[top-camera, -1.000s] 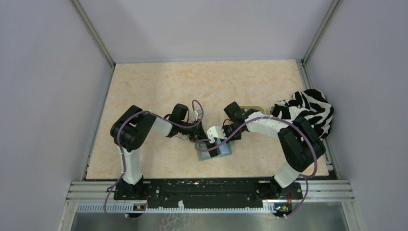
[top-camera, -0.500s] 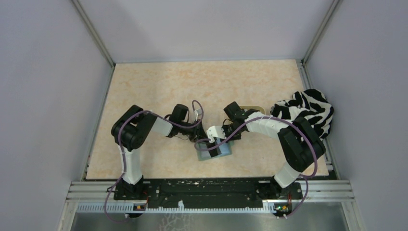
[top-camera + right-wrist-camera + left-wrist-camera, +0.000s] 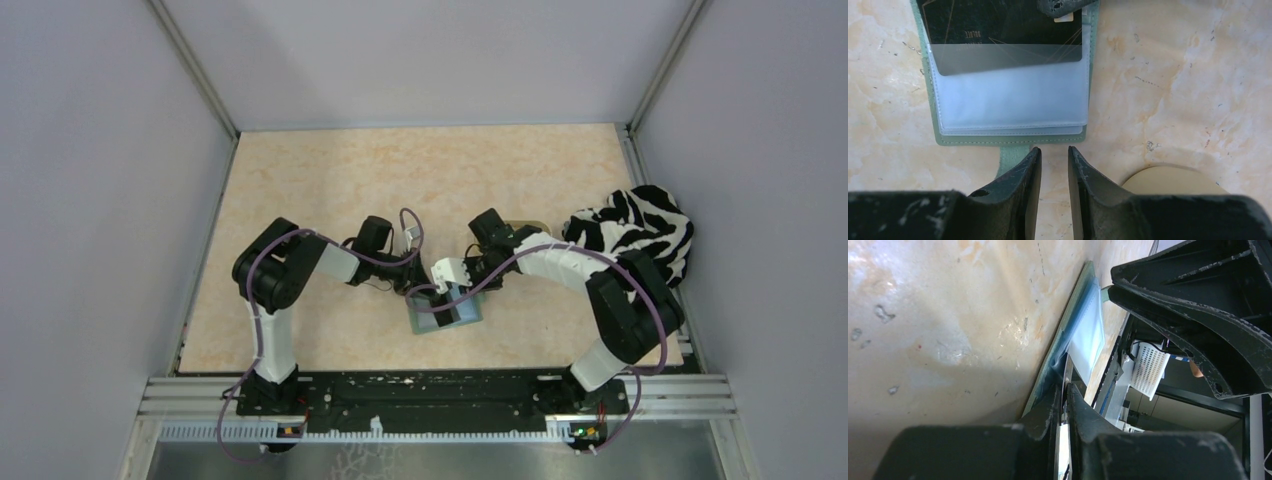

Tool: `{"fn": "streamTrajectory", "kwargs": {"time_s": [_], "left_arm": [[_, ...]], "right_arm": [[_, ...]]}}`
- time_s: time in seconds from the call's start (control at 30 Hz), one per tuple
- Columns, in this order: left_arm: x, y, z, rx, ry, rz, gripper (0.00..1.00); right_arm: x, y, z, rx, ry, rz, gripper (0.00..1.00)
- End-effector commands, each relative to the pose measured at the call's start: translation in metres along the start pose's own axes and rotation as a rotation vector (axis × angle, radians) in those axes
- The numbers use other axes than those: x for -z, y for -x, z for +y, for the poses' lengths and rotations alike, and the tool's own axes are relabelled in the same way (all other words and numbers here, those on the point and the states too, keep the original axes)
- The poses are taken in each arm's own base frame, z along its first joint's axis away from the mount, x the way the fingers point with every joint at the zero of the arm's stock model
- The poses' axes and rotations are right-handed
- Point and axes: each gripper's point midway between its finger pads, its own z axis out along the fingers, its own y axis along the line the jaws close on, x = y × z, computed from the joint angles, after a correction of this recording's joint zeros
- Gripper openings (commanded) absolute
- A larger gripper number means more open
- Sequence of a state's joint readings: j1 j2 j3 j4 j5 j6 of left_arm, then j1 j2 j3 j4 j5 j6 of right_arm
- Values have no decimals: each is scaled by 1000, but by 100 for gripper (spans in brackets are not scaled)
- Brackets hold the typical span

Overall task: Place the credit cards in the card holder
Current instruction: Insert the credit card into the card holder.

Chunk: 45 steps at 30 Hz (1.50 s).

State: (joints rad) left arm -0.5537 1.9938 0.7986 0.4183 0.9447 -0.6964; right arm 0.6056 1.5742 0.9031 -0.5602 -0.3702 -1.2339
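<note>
- On the table, the card holder lies open; hold it flat.
- Right gripper, jaws slightly parted and empty, sits just beside the holder's edge.
- Left gripper: nearly closed at the holder's rim; whether it pinches anything, I cannot tell.
- Black card is partly sleeved; push it squarely deeper.

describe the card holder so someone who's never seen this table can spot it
On the beige table, look towards the near edge, centre. The card holder lies open there: a pale green wallet with clear sleeves and a black card partly tucked in, unlike the zebra cloth or tan tray.
</note>
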Motion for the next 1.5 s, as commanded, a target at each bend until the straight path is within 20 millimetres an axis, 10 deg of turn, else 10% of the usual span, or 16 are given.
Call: {"fn": "streamTrajectory", "kwargs": {"time_s": [0.0,0.33,0.67,1.47], "left_arm": [[-4,-3,12,4,29,11,13],[-6,-3,15,9,30,16,15],[-6,-3,18,15,34,16,16],[-7,-5,18,14,26,25,18]], "right_arm": [[18,23,-8,33,-32,-75,27],[28,87,13,126,61,-278,22],[-3,139,29,167,67,-295,14],[-49,124,7,176,-60,-48,10]]}}
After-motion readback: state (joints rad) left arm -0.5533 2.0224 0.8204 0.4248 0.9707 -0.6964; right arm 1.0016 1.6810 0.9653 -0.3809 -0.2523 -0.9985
